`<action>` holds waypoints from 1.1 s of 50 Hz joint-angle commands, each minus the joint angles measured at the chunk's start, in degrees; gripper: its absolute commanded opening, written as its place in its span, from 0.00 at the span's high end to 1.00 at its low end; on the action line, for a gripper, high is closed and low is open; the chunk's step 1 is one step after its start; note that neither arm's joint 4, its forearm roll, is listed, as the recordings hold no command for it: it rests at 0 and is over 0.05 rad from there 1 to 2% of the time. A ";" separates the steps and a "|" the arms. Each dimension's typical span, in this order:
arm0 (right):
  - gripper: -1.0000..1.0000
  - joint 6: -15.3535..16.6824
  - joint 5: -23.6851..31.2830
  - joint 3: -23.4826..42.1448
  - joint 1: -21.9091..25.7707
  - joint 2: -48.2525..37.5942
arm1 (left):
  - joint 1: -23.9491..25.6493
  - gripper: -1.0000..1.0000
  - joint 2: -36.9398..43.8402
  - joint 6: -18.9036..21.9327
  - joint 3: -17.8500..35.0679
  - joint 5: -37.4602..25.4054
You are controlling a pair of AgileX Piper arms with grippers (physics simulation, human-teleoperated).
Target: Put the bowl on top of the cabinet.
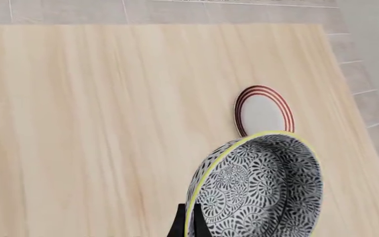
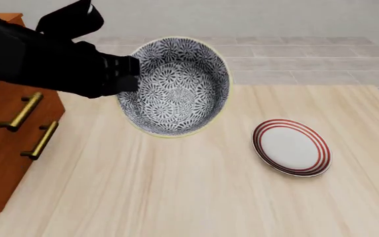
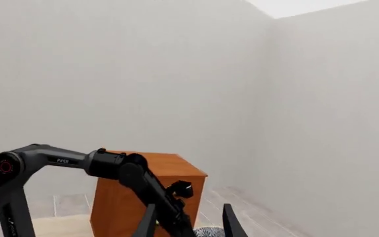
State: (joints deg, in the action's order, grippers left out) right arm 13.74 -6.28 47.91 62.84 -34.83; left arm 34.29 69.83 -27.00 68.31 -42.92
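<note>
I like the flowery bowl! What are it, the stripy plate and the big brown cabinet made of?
The bowl looks like glazed ceramic: a printed blue-and-white pattern and a smooth yellowish rim. The plate also looks ceramic, glossy white with red rings. The cabinet looks like reddish-brown wood with brass-coloured handles. These are renders, so that is only how they look.

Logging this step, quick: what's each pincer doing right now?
Left pincer: shut on the rim of the bowl, held up off the table.
Right pincer: open, nothing between its fingers, pointing toward the cabinet.
</note>
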 commanded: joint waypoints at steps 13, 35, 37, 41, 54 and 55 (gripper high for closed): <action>0.00 6.38 -1.28 -2.03 0.33 1.70 | -4.37 1.00 0.39 4.60 10.00 -8.59; 0.00 7.28 -1.39 -2.86 0.14 1.58 | -11.19 1.00 -0.42 10.42 15.50 -16.32; 0.00 7.21 -1.40 -2.89 0.04 1.51 | -11.38 1.00 -0.56 10.39 15.39 -16.46; 0.00 7.32 -1.73 -3.25 -0.27 1.21 | -13.14 1.00 -1.09 11.48 16.05 -17.61; 0.00 7.61 -2.55 -3.94 -0.86 0.27 | -17.10 1.00 -0.75 13.99 23.16 -22.81; 0.00 7.60 -2.53 -3.96 -0.90 0.25 | -17.86 1.00 -0.86 14.20 24.30 -23.40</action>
State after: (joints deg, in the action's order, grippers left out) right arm 21.11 -8.47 44.37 62.29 -34.12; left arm 19.80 69.27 -15.02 87.57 -62.88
